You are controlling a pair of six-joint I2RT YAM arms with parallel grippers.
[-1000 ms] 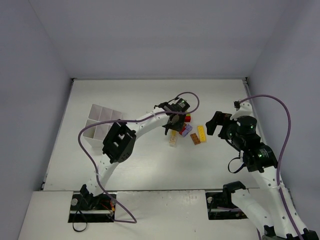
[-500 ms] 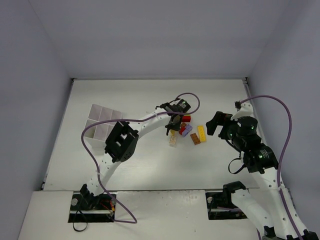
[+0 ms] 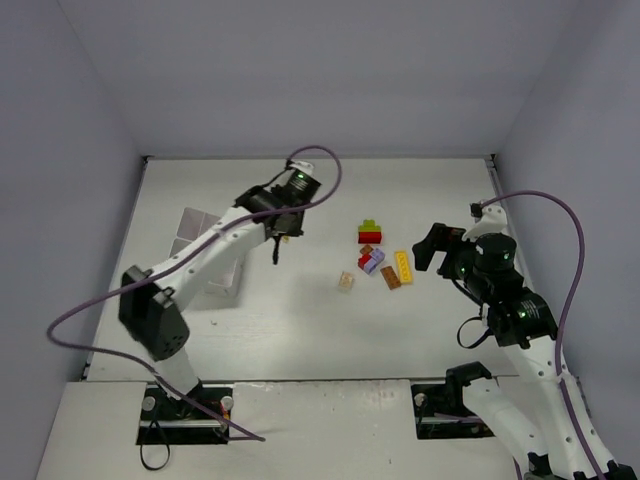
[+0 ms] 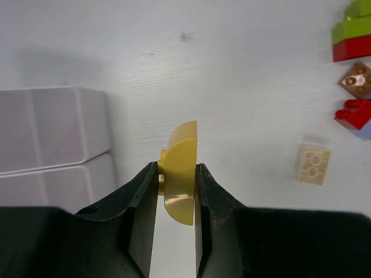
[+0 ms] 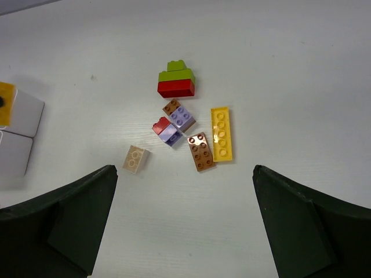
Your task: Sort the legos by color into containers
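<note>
In left end effector [image 4: 175, 172]: yellow lego [image 4: 181, 147]

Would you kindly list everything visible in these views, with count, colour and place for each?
trays: two, white translucent, table's left part
curved brick: one, yellow, held beside the trays
stacked bricks: one stack, green on red, pile's far end
lilac bricks: two, mid-pile
small brick: one, brown, against a lilac brick
red brick: one, against the other lilac brick
brown plate: one, pile's near side
yellow plate: one, beside the brown plate
beige brick: one, apart, towards the trays
left gripper: shut on curved brick
right gripper: open, near pile
</note>
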